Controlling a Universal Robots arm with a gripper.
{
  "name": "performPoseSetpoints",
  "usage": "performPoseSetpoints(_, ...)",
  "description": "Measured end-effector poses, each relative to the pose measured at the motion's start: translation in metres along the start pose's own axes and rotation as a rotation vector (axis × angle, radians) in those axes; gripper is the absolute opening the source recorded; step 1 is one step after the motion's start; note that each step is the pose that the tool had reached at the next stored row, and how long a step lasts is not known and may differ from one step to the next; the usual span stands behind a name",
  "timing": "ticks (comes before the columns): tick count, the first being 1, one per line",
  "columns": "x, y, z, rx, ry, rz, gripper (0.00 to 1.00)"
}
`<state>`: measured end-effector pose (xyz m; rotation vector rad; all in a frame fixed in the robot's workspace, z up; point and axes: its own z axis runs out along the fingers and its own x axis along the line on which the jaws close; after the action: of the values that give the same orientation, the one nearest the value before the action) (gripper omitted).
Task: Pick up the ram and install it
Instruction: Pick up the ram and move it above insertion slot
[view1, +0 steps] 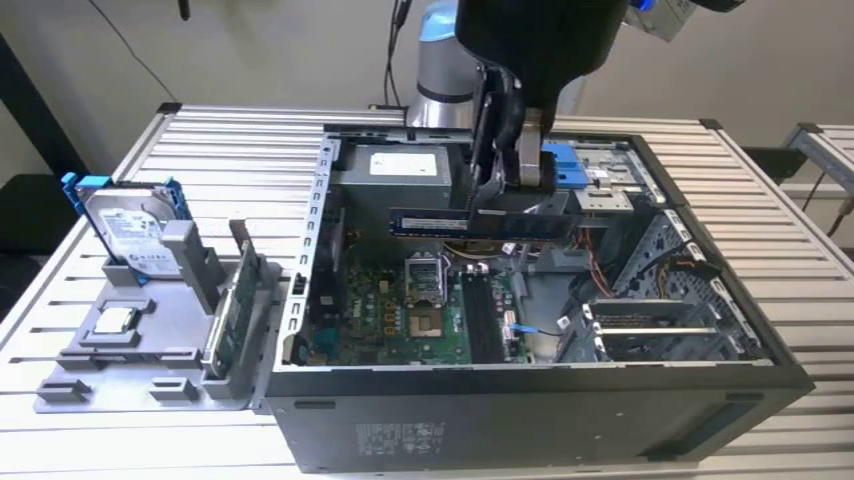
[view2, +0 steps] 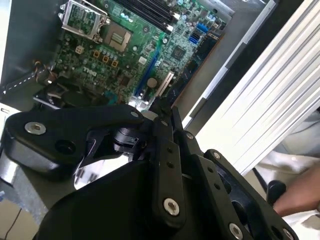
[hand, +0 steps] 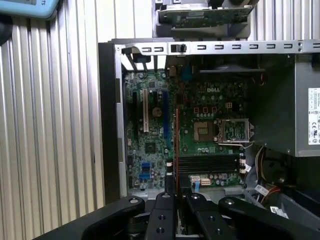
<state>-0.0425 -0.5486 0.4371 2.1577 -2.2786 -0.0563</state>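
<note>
Exterior view: slatted table (view1: 214, 140) bears open case (view1: 534, 400), tool (view1: 495, 207) gripping ram (view1: 427, 222) above.

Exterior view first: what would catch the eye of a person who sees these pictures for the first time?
The dark gripper hangs over the open computer case, its fingers closed on the ram, a long thin strip held level above the green motherboard. At the exterior view's left, a silver hard drive in a blue frame stands on edge in a grey holder.
</note>
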Motion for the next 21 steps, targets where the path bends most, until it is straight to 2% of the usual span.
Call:
performPoseSetpoints(6, -0.0004, -0.0075, -0.0002, 0.0, 0.0, 0.0, 0.14)
performPoseSetpoints(21, -0.0006, -0.0104, -0.0003, 0.0, 0.0, 0.0, 0.14)
